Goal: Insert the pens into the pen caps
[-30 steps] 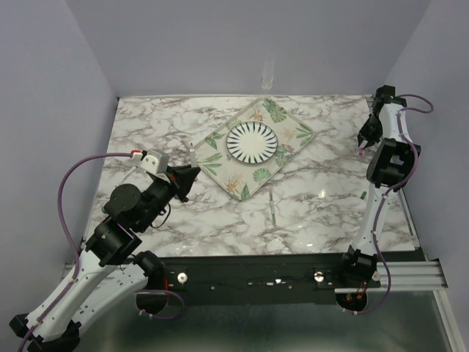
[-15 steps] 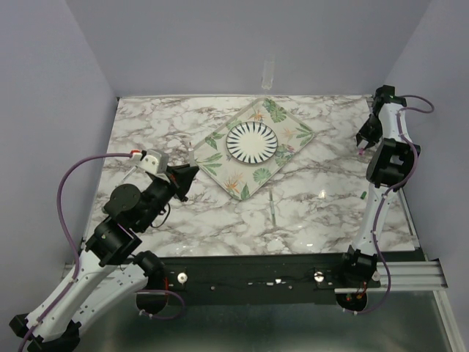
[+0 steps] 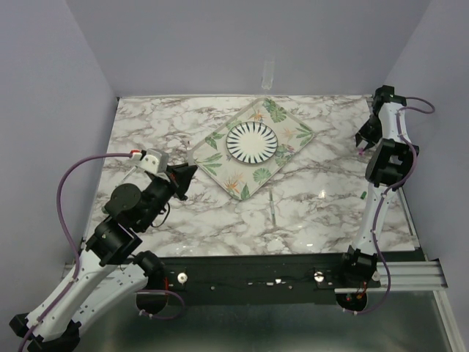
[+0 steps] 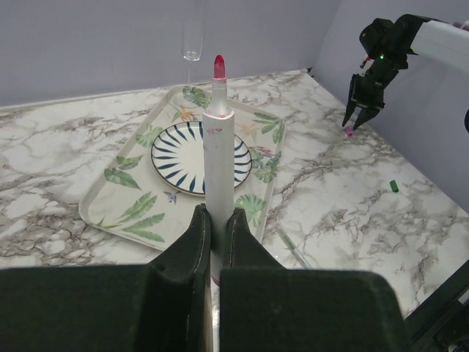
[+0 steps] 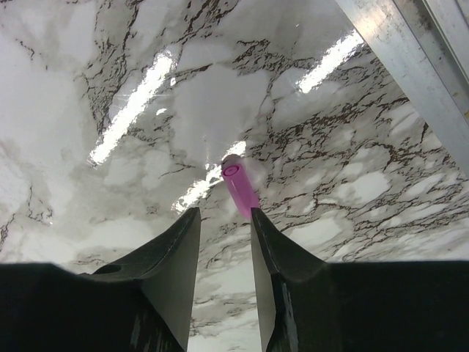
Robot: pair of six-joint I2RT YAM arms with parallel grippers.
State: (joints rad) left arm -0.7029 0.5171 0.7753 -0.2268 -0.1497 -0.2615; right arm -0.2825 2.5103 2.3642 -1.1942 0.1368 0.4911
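On the marbled bench (image 3: 315, 183) between lilac walls (image 3: 183, 44), a leafy tray (image 3: 293, 132) with a plate (image 3: 251, 142) lies mid-back. The left gripper (image 4: 216, 218) clamps an upright red-tipped pen (image 4: 218, 147). The right gripper (image 5: 223, 213), fingers apart, hovers over a pink cap (image 5: 239, 188) near the right edge.

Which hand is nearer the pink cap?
Right. The cap sits at the right hand's fingertips; the left hand is far off to its left, by the tray, gripping a pen.

Ahead of my left gripper (image 4: 218, 220), pinching a pen (image 4: 218, 147), the tray (image 4: 132, 209) and plate (image 4: 176, 150) are blocking 12 o'clock. Toward 3 o'clock bare table (image 4: 344, 191) is lying open, carrying only a thin stick (image 4: 291, 248) and a green cap (image 4: 394, 186).
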